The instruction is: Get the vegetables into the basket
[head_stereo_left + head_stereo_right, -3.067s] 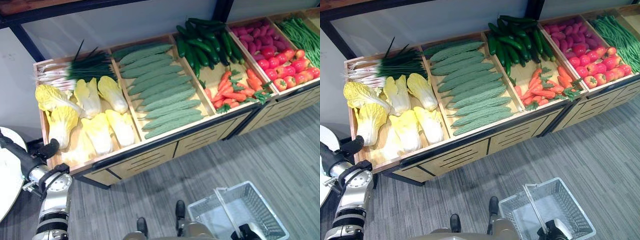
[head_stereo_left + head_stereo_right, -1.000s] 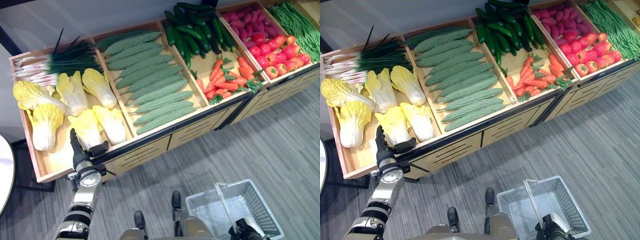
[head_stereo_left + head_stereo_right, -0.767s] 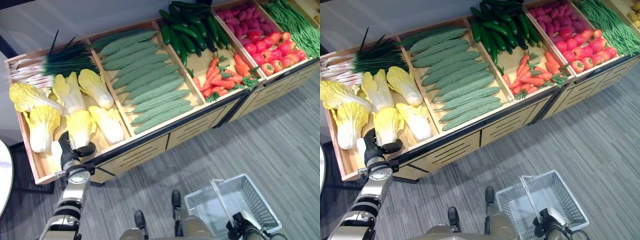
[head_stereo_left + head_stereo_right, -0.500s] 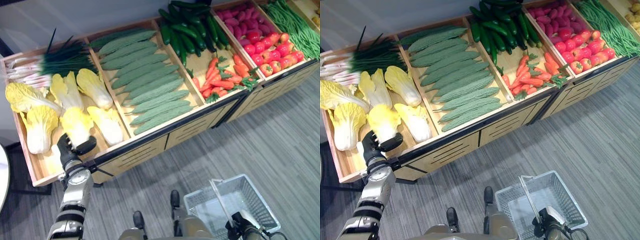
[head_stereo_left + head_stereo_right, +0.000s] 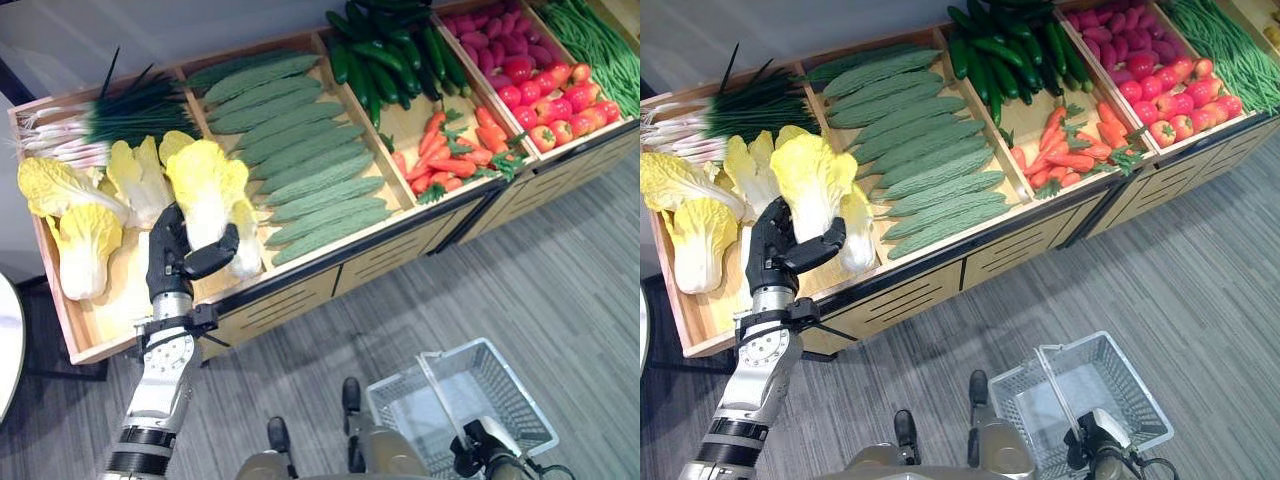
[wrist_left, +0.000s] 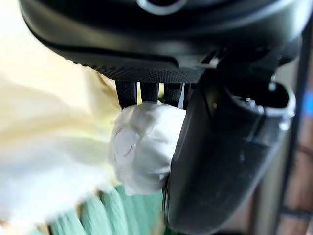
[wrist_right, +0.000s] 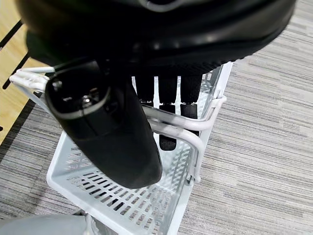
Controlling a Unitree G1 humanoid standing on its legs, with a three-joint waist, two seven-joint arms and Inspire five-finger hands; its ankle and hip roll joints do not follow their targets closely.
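My left hand point(image 5: 172, 258) is shut on the white stem of a yellow-green napa cabbage point(image 5: 203, 188), held up over the left crate point(image 5: 88, 337). In the left wrist view the cabbage stem point(image 6: 142, 149) sits pinched between the thumb and the fingers. Other cabbages point(image 5: 85, 235) lie in the crate below. A white plastic basket point(image 5: 522, 392) hangs low at the right over the floor. My right hand point(image 7: 105, 129) is curled round its handle point(image 7: 178, 128), and the right hand point(image 5: 470, 455) also appears at the bottom edge of the left eye view.
The long wooden stand holds green onions point(image 5: 110, 115), bumpy green gourds point(image 5: 300, 150), dark cucumbers point(image 5: 390, 50), carrots point(image 5: 450, 165), tomatoes point(image 5: 560, 115) and green beans point(image 5: 600, 45). Grey striped floor point(image 5: 500, 270) lies between the stand and the basket.
My left hand reached into the left crate, closed on a cabbage and raised it off the crate floor. The right hand kept hold of the basket handle.
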